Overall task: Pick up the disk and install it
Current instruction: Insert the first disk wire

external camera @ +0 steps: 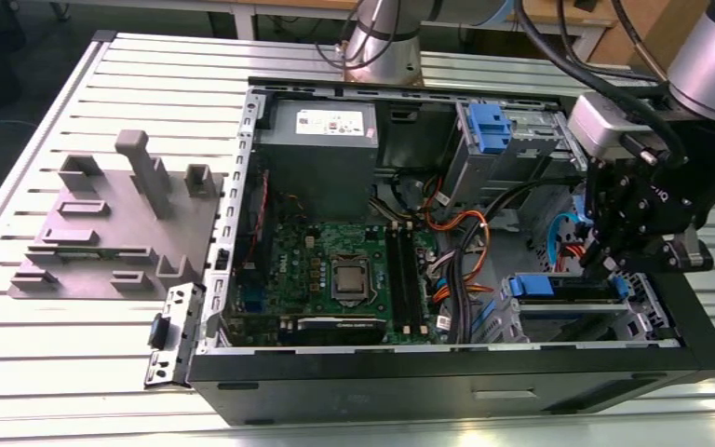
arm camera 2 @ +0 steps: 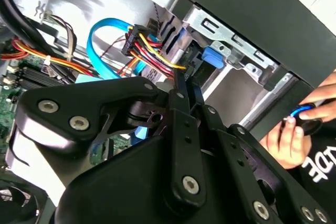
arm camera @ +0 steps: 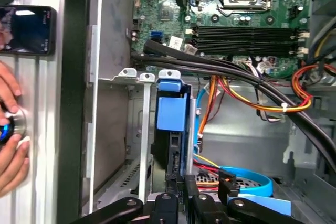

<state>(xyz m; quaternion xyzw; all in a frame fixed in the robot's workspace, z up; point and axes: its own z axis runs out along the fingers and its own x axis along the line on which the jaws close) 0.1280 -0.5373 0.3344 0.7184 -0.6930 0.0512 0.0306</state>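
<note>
Gripper (external camera: 614,270) down inside the open case (external camera: 457,382), at roughly 3 o'clock from the CPU socket (external camera: 349,277) in the exterior view. Fingers (arm camera: 173,179) closed on the disk (arm camera: 171,109), pinching its near end (blue carrier on edge, slotted upright into the metal bay (arm camera: 139,129)). Disk's blue handle (external camera: 546,285) visible just below the gripper in the exterior view, at the case's front corner. Second blue carrier (external camera: 488,126) in the upper bay at 11 o'clock from the gripper. Person's hand (arm camera: 11,145) on a knob outside the case wall. Grey fixture (external camera: 109,233) on the table, at 9 o'clock from the case.
</note>
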